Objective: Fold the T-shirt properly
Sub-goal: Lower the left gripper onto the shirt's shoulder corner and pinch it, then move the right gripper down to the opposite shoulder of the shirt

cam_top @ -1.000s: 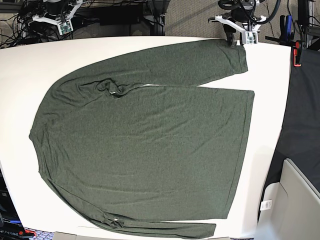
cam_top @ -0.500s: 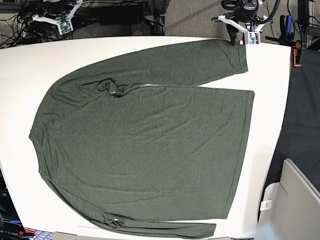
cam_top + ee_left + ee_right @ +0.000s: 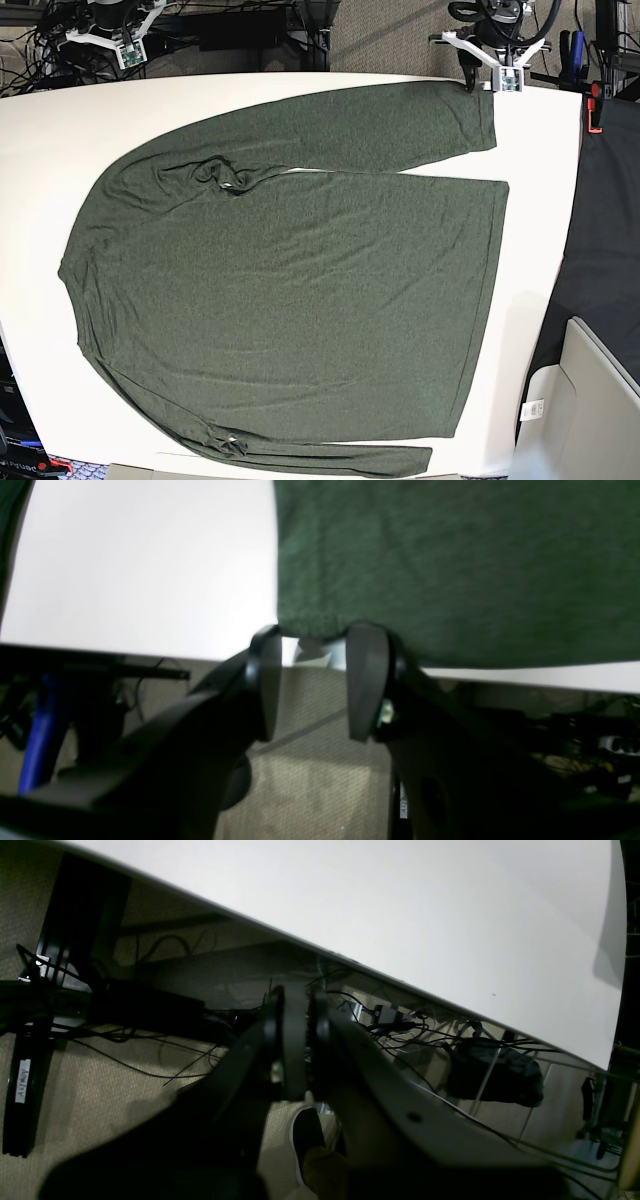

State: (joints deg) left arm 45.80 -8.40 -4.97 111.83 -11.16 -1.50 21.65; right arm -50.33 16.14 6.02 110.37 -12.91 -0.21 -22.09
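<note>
1. So far, no fold shows: the T-shirt lies spread flat across the white counter, body open, collar end toward the base view's left and bottom hem toward its right.
2. One long sleeve runs along the far side of the counter, its cuff near the far right corner; the other sleeve lies along the near edge, partly tucked at the hem line. A small bunched wrinkle sits near the far armpit.
3. Left claw hangs at the counter's far edge, its jaws parted, just at the corner of the far sleeve's cuff. It grips nothing yet; whether a finger touches the cloth I cannot tell.
4. Right claw is closed on nothing, parked off the counter's far edge, well apart from the shirt.
5. By my reading, the job is at its very start: first grasp pending, then sleeves folded in, body folded over, and the wrinkle smoothed.
</note>
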